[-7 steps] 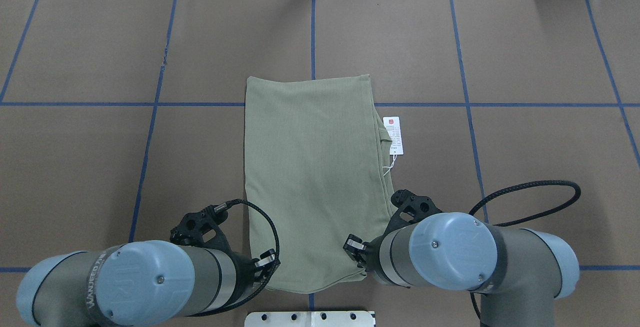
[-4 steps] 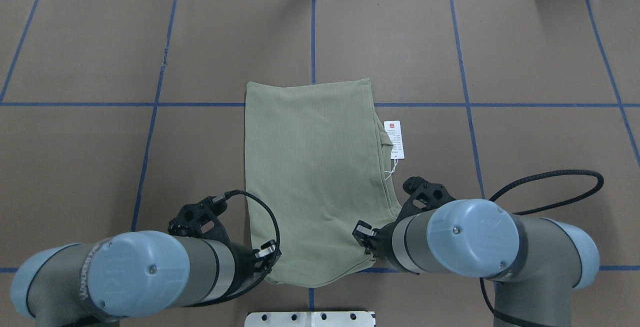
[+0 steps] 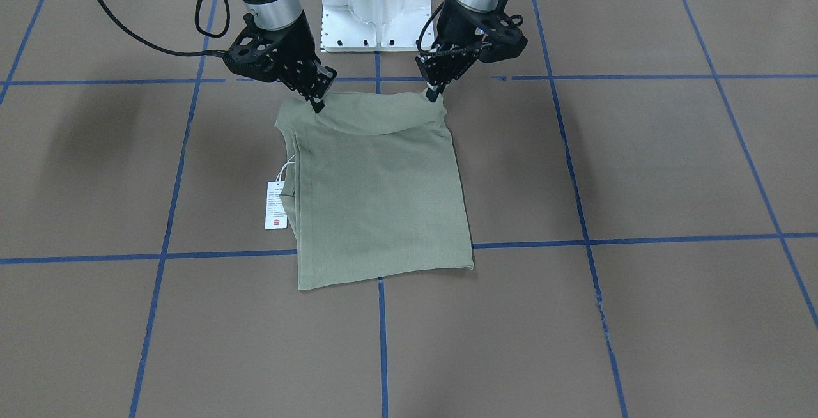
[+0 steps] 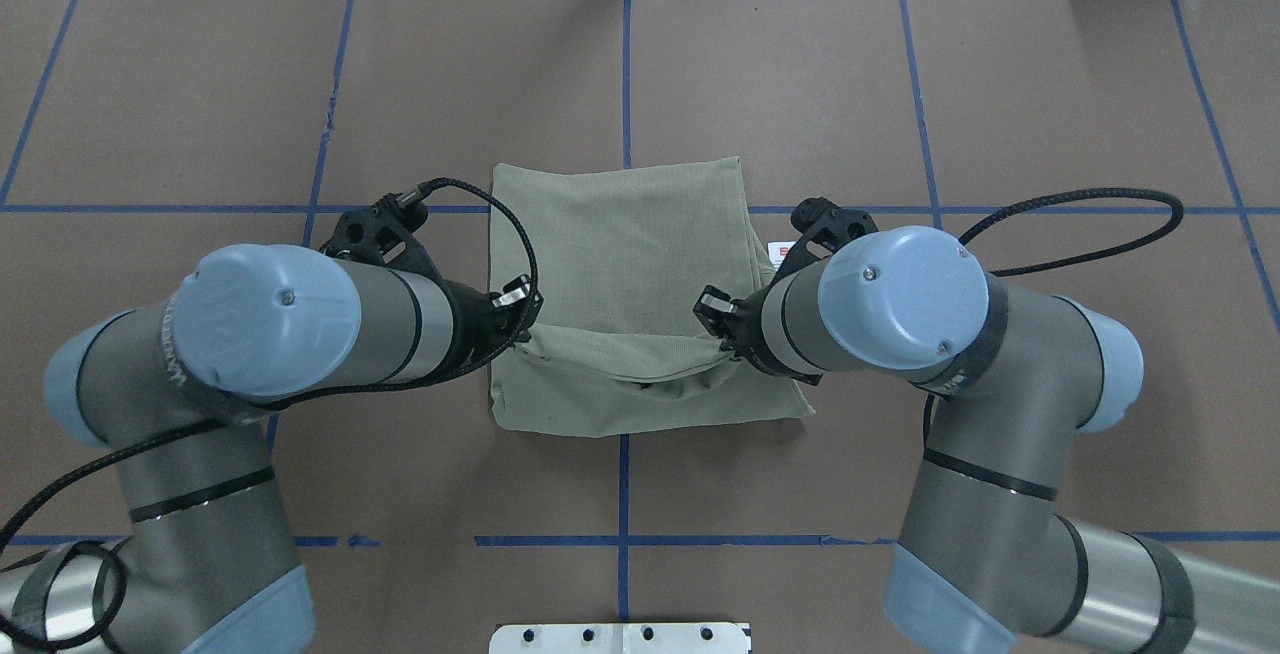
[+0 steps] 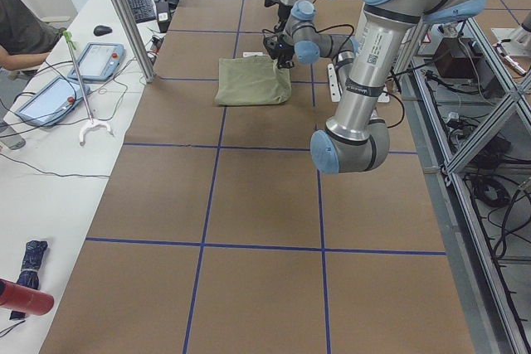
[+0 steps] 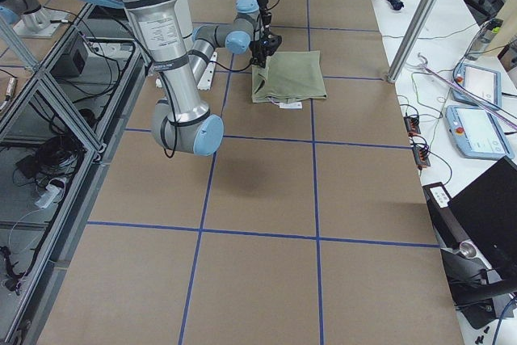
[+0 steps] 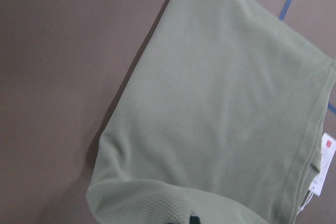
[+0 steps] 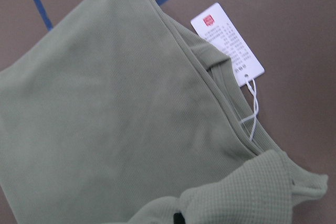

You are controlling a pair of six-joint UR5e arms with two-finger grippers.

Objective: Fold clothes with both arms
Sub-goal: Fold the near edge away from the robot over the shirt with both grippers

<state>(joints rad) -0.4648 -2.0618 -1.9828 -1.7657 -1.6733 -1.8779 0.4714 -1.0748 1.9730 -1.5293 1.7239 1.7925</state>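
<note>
On the table (image 4: 200, 84): brown paper ruled into squares by blue tape (image 4: 930, 209). A sage-green knit shirt (image 3: 383, 201) lies at the centre, its white hang tag (image 3: 276, 205) just beside the edge on the robot's right.
Room: a white side bench (image 5: 50, 163) carries control pendants (image 5: 104, 49); a person's arm (image 5: 21, 55) rests there.
Left gripper (image 3: 435, 93): pinched on one corner of the shirt's near hem.
Right gripper (image 3: 317, 105): clamped on the other corner.
Change: within a second both arms have lifted that hem and carried it forward over the shirt's middle.
</note>
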